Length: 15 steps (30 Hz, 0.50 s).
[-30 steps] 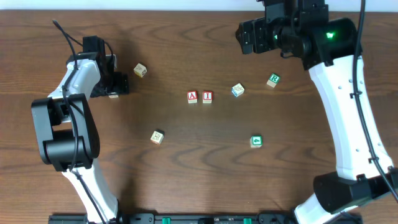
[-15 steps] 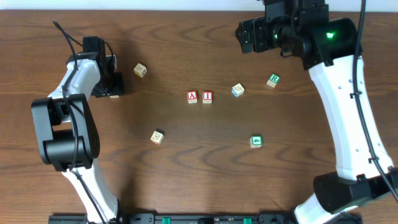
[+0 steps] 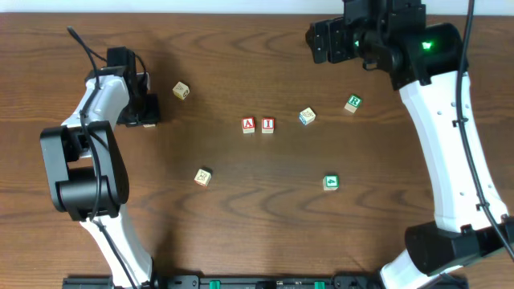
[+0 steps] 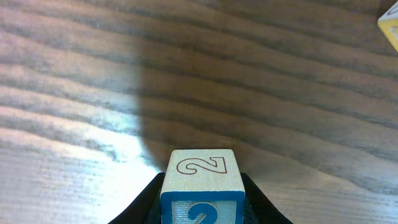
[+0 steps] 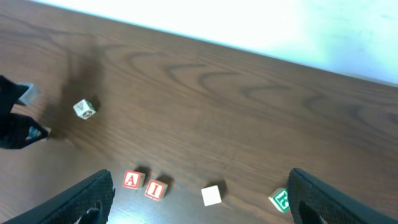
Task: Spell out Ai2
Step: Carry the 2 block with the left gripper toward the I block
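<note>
Overhead: left gripper (image 3: 145, 112) sits far left, its load mostly hidden under the wrist. It is well apart from the red A block (image 3: 248, 124) and red I block (image 3: 267, 124), which sit side by side with a small gap mid-table. The free slot is right of I. Main risk, as I judge it, is the long carry, then clipping I on set-down and breaking the pair. The bluish block (image 3: 307, 116) lies near that slot and could crowd the fingers. Readable here: "A", "I", and "R" on the green R block (image 3: 353, 103). The marks on the other loose blocks are too small to read. Right gripper (image 3: 328, 42) is high over the back of the table, right of centre, away from everything. Left wrist: 2 block (image 4: 201, 180) sits between the dark fingers, clamped on both sides. An outlined "2" shows on top and a blue "2" on the front. Can't tell if it is off the table. The contact is cut off at the frame edge, so grip depth is unknown. A shallow hold could let the block twist or drop, and the digit would land skewed. Right wrist: fingers spread wide with nothing between them. "A" and "I" read again from here. The marks on the white and green blocks beside them aren't legible.
</note>
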{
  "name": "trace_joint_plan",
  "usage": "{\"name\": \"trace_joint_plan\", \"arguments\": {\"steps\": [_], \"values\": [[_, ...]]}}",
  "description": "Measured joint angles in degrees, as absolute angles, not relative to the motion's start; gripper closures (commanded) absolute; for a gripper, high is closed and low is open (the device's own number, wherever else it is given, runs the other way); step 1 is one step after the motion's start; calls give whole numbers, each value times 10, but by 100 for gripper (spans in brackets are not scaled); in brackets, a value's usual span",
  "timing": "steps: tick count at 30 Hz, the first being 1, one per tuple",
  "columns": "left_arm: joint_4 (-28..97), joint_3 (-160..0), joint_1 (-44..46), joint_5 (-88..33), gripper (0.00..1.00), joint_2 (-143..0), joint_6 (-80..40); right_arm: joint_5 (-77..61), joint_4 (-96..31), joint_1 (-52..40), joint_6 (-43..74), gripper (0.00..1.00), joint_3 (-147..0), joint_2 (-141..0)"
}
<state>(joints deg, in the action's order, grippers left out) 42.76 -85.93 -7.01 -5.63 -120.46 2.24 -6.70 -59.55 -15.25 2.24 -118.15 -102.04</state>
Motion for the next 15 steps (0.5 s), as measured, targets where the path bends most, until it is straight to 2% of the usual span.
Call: {"name": "trace_joint_plan", "arguments": {"steps": [7,12,15], "values": [[533,-1007,-37,-56,94,-1209,-3,-64,-590,-122,22,11,-1181,-999],[553,-1119,57,-57,94,-1209,-55,-62,-596,-77,23,12,-1180,-920],[537,-1126,133,-57,94,-1209,-83,-62,-610,-53,22,12,-1180,-872]]}}
